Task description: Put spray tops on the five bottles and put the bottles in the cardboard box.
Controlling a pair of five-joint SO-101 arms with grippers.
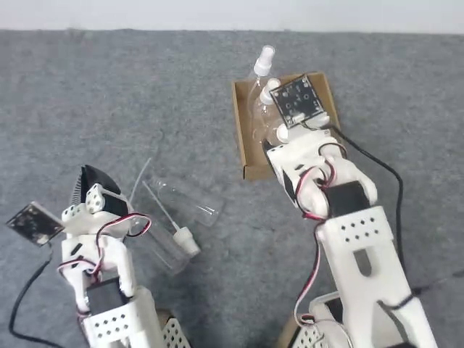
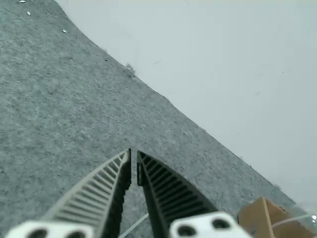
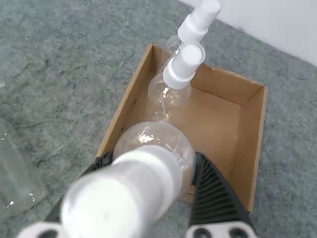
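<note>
My right gripper (image 3: pixel 154 166) is shut on a clear bottle (image 3: pixel 157 141) with a white spray top (image 3: pixel 124 196), held over the near corner of the cardboard box (image 3: pixel 250 124). Two capped bottles (image 3: pixel 172 89) stand upright inside the box (image 1: pixel 245 123), along its left wall. In the high view the held bottle's cap (image 1: pixel 283 133) shows just below the wrist board. Two clear bottles lie on the carpet: one (image 1: pixel 190 202) bare, one (image 1: pixel 168 246) beside a white spray top (image 1: pixel 187 241). My left gripper (image 2: pixel 133 154) is shut and empty, at the lower left (image 1: pixel 90 183).
A thin dip tube (image 1: pixel 139 177) lies on the grey carpet near the left arm. A white wall (image 2: pixel 223 64) runs behind the table. The left wrist view catches a corner of the box (image 2: pixel 265 218). A loose bottle (image 3: pixel 15 173) lies left of the box.
</note>
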